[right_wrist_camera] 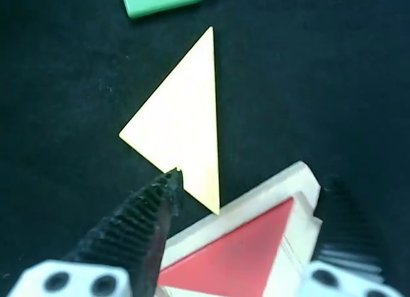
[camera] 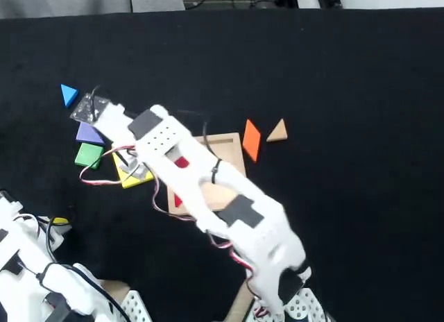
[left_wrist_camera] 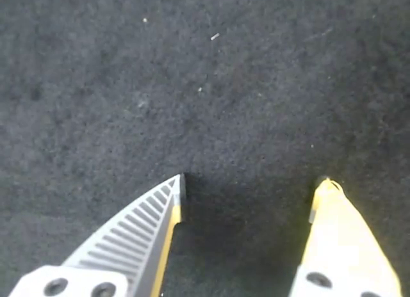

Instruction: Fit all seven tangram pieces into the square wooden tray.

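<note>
In the high view, the square wooden tray (camera: 227, 137) is seen near the middle of the black table (camera: 347, 72). It is largely crossed by the right arm (camera: 208, 183), and a red triangle (camera: 182, 162) lies inside it. An orange parallelogram (camera: 251, 140) is found just beside the tray at 2 o'clock, with a tan triangle (camera: 277, 131) just beyond it. A yellow triangle (camera: 126, 180) is laid at the tray's 9 o'clock. A green square (camera: 88, 155), a purple piece (camera: 89, 133) and a blue triangle (camera: 68, 94) are ranged farther out towards 10 o'clock. The left arm (camera: 28, 266) is seen at the table's 7 o'clock corner. In the left wrist view, the left gripper (left_wrist_camera: 251, 180) is shown spread wide over bare black cloth, with nothing pinched. In the right wrist view, the right gripper (right_wrist_camera: 253, 178) is likewise spread and empty. One fingertip is seen over the edge of the yellow triangle (right_wrist_camera: 182, 124), the other by a corner of the tray (right_wrist_camera: 282, 188). The red triangle (right_wrist_camera: 237, 258) is seated in that corner, and the green square (right_wrist_camera: 160, 1) lies beyond the yellow triangle.
</note>
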`<state>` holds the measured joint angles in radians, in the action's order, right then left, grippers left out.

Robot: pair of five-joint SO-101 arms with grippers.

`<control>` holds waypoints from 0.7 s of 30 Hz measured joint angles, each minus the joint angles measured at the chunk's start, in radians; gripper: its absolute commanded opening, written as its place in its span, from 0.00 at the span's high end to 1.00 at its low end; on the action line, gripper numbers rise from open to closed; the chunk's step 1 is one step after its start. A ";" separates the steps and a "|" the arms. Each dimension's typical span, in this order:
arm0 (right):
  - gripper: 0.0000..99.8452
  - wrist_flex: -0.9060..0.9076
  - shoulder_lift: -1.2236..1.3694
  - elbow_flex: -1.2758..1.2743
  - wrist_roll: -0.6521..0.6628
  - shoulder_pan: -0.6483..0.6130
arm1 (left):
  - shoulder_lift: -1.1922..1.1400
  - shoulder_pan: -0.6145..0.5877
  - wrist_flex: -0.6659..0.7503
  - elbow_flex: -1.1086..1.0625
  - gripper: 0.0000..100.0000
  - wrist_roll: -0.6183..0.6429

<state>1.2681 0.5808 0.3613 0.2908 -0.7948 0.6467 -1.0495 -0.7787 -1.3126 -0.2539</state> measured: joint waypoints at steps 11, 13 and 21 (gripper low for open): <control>0.65 0.083 0.193 0.209 0.003 -0.132 | 0.000 0.000 0.000 0.000 0.68 0.000; 0.65 0.084 0.242 0.232 0.002 -0.126 | 0.000 0.000 0.000 0.000 0.68 0.000; 0.65 0.130 0.356 0.374 0.002 -0.120 | 0.000 0.000 0.000 0.000 0.68 0.000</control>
<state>1.3986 0.9367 0.7357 0.2923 -0.9145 0.6467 -1.0495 -0.7787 -1.3126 -0.2539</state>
